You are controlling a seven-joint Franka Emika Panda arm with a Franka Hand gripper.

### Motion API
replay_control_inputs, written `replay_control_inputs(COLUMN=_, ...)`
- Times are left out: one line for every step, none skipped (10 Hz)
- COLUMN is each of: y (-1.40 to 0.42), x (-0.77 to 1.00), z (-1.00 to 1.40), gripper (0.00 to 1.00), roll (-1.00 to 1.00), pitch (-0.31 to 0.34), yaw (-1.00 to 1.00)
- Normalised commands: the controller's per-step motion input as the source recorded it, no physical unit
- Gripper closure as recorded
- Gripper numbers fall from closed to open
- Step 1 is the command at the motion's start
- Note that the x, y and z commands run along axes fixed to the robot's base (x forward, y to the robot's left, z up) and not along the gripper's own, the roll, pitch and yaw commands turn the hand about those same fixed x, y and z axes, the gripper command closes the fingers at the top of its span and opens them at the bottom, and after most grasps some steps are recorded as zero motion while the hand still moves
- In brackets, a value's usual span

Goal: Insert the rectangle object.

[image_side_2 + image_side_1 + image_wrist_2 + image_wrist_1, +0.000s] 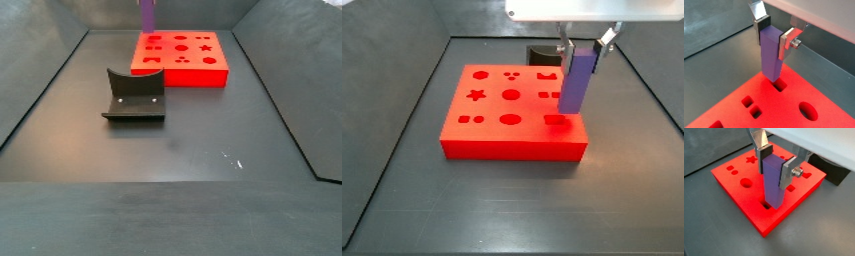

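My gripper (776,164) is shut on the top of the rectangle object (772,183), a slim purple-blue bar held upright. It hangs over the red block (751,203), which has shaped holes in its top. The bar's lower end is just above a small rectangular slot (779,86) near the block's edge, and it is slightly offset from the slot in a side view (556,120). The gripper (775,37), bar (771,57) and block (777,107) show in both wrist views. In a side view the gripper (583,50) holds the bar (576,85) above the block (509,148). Only the bar (147,14) shows over the block (187,70).
The dark fixture (134,100) stands on the grey floor in front of the red block. It also shows behind the block in a side view (545,52) and in a wrist view (834,170). Low walls (409,100) ring the floor.
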Motion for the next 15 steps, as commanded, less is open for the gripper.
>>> replay_control_inputs(y=0.0, x=-0.18, z=-0.14, gripper=1.0, roll=-0.25, pitch=0.003, yaw=0.0)
replay_control_inputs(y=0.0, x=-0.17, z=-0.15, gripper=1.0, roll=-0.21, pitch=0.003, yaw=0.0)
replay_control_inputs(y=0.0, x=-0.05, z=-0.13, gripper=1.0, roll=-0.07, pitch=0.019, yaw=0.0)
replay_control_inputs(y=0.0, x=0.0, z=-0.17, gripper=1.0, roll=0.0, pitch=0.02, yaw=0.0)
replay_control_inputs(y=0.0, x=0.0, z=-0.16, gripper=1.0, roll=0.0, pitch=0.017, yaw=0.0)
replay_control_inputs(y=0.0, x=0.0, z=-0.16, gripper=1.0, roll=0.0, pitch=0.0, yaw=0.0)
replay_control_inputs(y=0.0, x=0.0, z=-0.15, gripper=1.0, roll=0.0, pitch=0.0, yaw=0.0)
replay_control_inputs(y=0.0, x=0.0, z=-0.11, gripper=1.0, roll=0.0, pitch=0.0, yaw=-0.03)
replay_control_inputs(y=0.0, x=-0.01, z=-0.09, gripper=1.0, roll=-0.06, pitch=0.0, yaw=-0.06)
replay_control_inputs(y=0.0, x=0.0, z=-0.13, gripper=1.0, roll=-0.07, pitch=0.0, yaw=-0.07)
replay_control_inputs(y=0.0, x=0.0, z=-0.19, gripper=1.0, roll=-0.06, pitch=-0.003, yaw=-0.07)
replay_control_inputs(y=0.0, x=0.0, z=-0.36, gripper=1.0, roll=-0.01, pitch=-0.027, yaw=-0.09)
replay_control_inputs(y=0.0, x=0.0, z=-0.42, gripper=1.0, roll=0.0, pitch=-0.021, yaw=-0.09)
replay_control_inputs(y=0.0, x=0.0, z=-0.41, gripper=1.0, roll=-0.02, pitch=-0.016, yaw=-0.09)
replay_control_inputs(y=0.0, x=-0.01, z=-0.46, gripper=1.0, roll=-0.01, pitch=-0.03, yaw=-0.08)
